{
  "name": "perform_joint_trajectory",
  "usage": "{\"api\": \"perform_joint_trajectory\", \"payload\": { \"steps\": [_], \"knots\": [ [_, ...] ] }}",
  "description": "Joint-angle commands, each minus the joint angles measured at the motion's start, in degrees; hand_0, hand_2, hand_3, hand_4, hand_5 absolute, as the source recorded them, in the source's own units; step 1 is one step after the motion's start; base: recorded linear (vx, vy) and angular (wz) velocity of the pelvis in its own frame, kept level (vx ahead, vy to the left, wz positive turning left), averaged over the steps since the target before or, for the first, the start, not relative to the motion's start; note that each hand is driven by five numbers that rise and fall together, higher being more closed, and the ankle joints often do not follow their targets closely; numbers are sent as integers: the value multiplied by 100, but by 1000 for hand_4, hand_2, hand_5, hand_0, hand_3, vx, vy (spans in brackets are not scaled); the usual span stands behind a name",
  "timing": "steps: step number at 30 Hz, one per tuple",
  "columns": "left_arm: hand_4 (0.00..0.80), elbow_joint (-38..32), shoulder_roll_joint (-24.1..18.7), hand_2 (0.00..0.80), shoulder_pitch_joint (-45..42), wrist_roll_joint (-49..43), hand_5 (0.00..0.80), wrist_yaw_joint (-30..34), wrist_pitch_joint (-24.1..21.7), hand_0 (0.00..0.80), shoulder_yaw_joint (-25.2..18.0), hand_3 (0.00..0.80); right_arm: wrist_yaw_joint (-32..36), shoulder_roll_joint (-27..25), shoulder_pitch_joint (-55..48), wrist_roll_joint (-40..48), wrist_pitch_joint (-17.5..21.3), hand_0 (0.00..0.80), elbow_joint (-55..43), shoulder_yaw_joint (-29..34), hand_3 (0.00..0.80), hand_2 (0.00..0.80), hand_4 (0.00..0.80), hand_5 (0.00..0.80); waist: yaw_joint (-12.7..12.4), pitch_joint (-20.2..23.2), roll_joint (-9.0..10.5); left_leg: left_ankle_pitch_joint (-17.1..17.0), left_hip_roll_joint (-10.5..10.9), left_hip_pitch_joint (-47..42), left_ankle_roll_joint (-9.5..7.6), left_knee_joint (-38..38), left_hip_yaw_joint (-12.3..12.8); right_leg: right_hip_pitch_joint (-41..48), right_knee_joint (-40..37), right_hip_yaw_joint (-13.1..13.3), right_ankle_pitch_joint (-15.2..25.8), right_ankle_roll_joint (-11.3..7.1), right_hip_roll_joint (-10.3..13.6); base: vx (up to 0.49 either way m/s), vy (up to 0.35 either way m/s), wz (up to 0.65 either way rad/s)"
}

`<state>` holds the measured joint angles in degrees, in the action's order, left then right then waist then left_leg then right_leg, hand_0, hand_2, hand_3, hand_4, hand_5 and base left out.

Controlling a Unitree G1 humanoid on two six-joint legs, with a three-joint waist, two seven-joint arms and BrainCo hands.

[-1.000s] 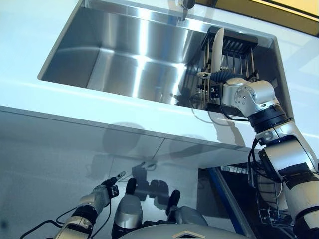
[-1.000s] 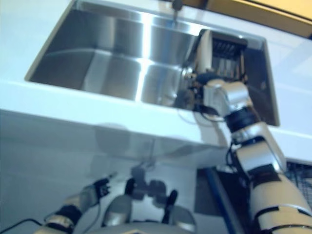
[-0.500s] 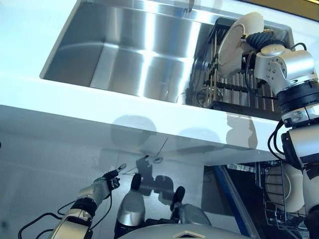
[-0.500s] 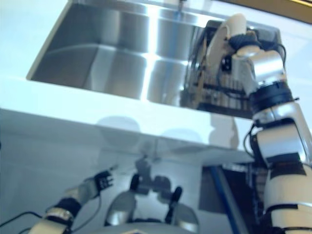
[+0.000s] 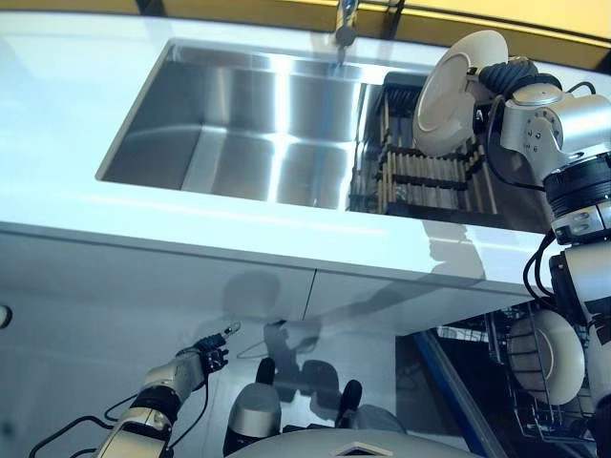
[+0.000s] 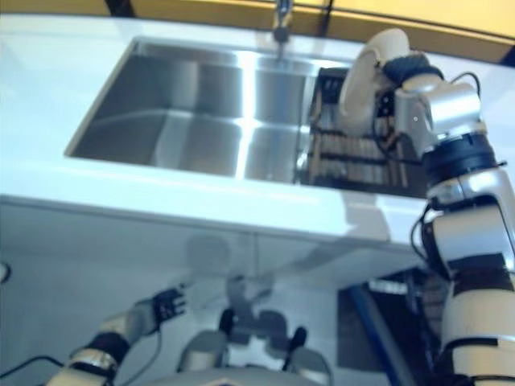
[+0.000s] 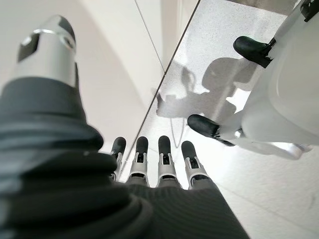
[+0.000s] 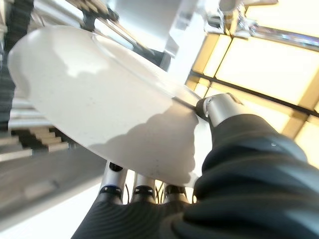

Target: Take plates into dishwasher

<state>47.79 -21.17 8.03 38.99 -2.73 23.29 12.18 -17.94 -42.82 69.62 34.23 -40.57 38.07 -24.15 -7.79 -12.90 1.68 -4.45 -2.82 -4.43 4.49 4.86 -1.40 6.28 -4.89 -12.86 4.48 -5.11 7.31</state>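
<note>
far to the left and low down, the left hand (image 5: 196,361) hangs by the white cabinet front (image 5: 143,296) below the counter, fingers straight and relaxed, nothing in it. moving right, the steel sink (image 5: 248,124) sits in the white countertop (image 5: 57,95), with a dark dish rack (image 5: 430,172) filling its right end. above that rack the right hand (image 5: 506,74) holds a white plate (image 5: 456,81) on edge and tilted, thumb over one face and fingers under the other, clear of the rack's slots. the dishwasher rack (image 5: 535,382) lies below and to the right of the plate, under the counter's edge, and only the right arm is near it. a second plate (image 5: 554,353) already stands in that wire basket. the basket is cut off at the frame's edge, so its free slots cannot be made out.
</note>
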Motion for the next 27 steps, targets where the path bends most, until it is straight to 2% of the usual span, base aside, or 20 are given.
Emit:
{"api": "perform_joint_trajectory", "payload": {
  "steps": [1, 6, 10, 14, 22, 26, 27],
  "knots": [
    [0, 134, -194, 0, -35, -205, 0, 151, -35, 0, 156, 0, 202, -543, 192, -404, 458, 800, -219, -295, 800, 800, 800, 800, 72, 561, 218, 411, 175, -107, -266, 7, 363, -51, 166, 93, 6, -390, 255, -11, -46, -8],
    [0, 124, -266, 0, -79, -359, 0, 274, -98, 0, 131, 0, 662, -804, 190, -513, 690, 800, -279, -302, 800, 800, 800, 800, 214, 646, 264, 479, 198, -199, -296, -6, 475, -62, 136, 265, 37, -384, 178, -3, -48, -23],
    [0, 99, -304, 0, -94, -440, 0, 343, -151, 0, 111, 0, 1106, -1098, 217, -965, 835, 800, -445, -329, 800, 800, 800, 800, 349, 699, 292, 530, 197, -243, -322, -32, 580, -113, 150, 430, 44, -373, 114, -10, -42, -23],
    [0, 64, -373, 0, -124, -540, 0, 391, -220, 0, 57, 0, 1611, -1527, 278, -1367, 970, 800, -532, -477, 800, 800, 800, 800, 466, 727, 340, 569, 187, -275, -346, -72, 664, -156, 177, 597, 49, -370, 53, -17, -68, -23],
    [0, 207, -528, 0, -316, -929, 0, 708, -620, 0, 45, 0, 2300, -2381, 386, -1506, 1252, 800, -534, -737, 800, 800, 800, 800, 686, 793, 408, 623, 166, -338, -364, -114, 809, -179, 148, 812, 75, -326, -70, -13, -82, -20],
    [0, 222, -471, 0, -435, -798, 0, 696, -795, 0, -52, 0, 2504, -2694, 126, -1551, 1344, 800, -673, -599, 800, 800, 800, 800, 795, 830, 389, 625, 158, -357, -346, -115, 863, -205, 136, 869, 82, -306, -112, 14, -40, -9],
    [0, 229, -424, 0, -478, -776, 0, 679, -673, 0, -127, 0, 2596, -2825, -99, -1619, 1358, 800, -788, -446, 800, 800, 800, 800, 858, 844, 362, 626, 164, -367, -343, -114, 876, -221, 139, 909, 80, -297, -126, 37, -63, -12]
  ]
}}
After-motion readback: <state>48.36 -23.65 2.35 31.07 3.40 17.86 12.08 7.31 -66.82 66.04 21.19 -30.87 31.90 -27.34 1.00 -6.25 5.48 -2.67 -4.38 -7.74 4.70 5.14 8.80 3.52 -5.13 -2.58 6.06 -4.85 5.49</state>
